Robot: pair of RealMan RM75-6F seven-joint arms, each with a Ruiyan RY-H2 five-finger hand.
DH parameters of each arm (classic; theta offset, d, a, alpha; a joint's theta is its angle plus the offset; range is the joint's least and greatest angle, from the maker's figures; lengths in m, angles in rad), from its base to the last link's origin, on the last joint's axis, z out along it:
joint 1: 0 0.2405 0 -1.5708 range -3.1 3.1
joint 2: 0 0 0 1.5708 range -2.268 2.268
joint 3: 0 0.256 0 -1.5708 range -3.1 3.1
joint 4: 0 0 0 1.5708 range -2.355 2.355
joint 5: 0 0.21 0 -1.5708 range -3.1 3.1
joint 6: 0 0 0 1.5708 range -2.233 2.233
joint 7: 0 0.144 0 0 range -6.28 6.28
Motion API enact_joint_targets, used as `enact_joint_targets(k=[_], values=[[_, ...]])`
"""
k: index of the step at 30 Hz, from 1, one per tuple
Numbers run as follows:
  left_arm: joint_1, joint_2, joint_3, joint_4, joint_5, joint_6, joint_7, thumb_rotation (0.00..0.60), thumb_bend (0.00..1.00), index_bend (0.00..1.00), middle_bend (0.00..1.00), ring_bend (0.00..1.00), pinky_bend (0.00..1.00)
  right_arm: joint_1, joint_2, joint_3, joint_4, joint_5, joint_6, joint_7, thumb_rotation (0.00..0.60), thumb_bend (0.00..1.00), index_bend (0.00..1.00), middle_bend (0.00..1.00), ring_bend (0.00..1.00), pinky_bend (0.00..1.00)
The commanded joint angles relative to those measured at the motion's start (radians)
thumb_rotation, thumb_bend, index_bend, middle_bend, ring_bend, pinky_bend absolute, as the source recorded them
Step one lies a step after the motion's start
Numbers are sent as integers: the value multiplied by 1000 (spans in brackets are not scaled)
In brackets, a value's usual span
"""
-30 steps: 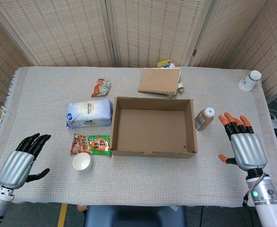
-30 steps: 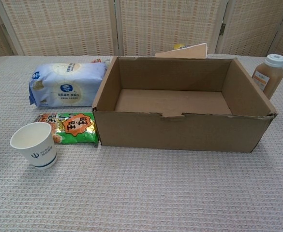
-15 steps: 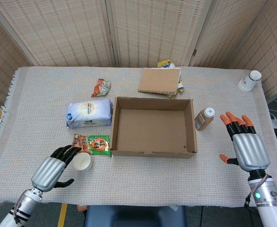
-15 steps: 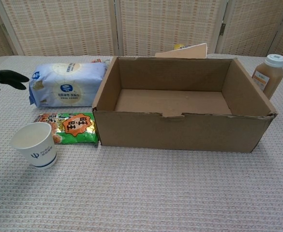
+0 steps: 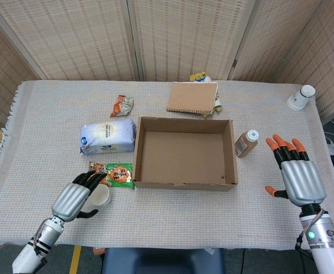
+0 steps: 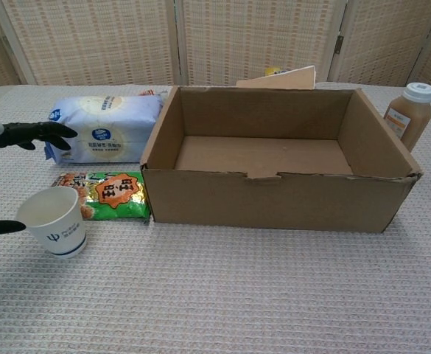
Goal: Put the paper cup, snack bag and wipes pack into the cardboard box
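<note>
Beside the paper cup [image 5: 99, 195] we see left hand [image 5: 73, 198] fingers apart, nothing held; light cup may tip if bumped.

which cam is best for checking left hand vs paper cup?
Head view: the whole left hand shows, spread beside the paper cup, holding nothing. Chest view shows only dark fingertips flanking the cup.
</note>
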Motion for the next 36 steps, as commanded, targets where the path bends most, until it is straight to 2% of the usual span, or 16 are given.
enact_joint_targets(k=[1, 11, 16, 27, 36], values=[[-8, -30, 1, 44, -23, -2, 36, 600, 185, 57, 115, 53, 179, -1, 2, 0, -1, -1, -1, 2, 600, 44, 66, 0, 0, 0], [-18, -66, 10, 93, -76, -7, 74, 600, 184, 52, 125, 70, 197, -2, 5, 2, 0, -1, -2, 7, 600, 44, 66, 0, 0, 0], [-20, -72, 16, 97, -86, -11, 51, 600, 184, 42, 162, 116, 222, -1, 4, 3, 1, 3, -3, 5, 600, 44, 66, 0, 0, 0], [-36, -97, 17, 127, -99, -18, 30, 600, 184, 54, 169, 122, 231, 1, 5, 7, 6, 13, -4, 8, 600, 44, 66, 0, 0, 0], [-44, -116, 21, 151, -101, -15, 25, 600, 193, 147, 233, 172, 266, 5, 3, 10, 10, 25, -6, 5, 600, 44, 66, 0, 0, 0]])
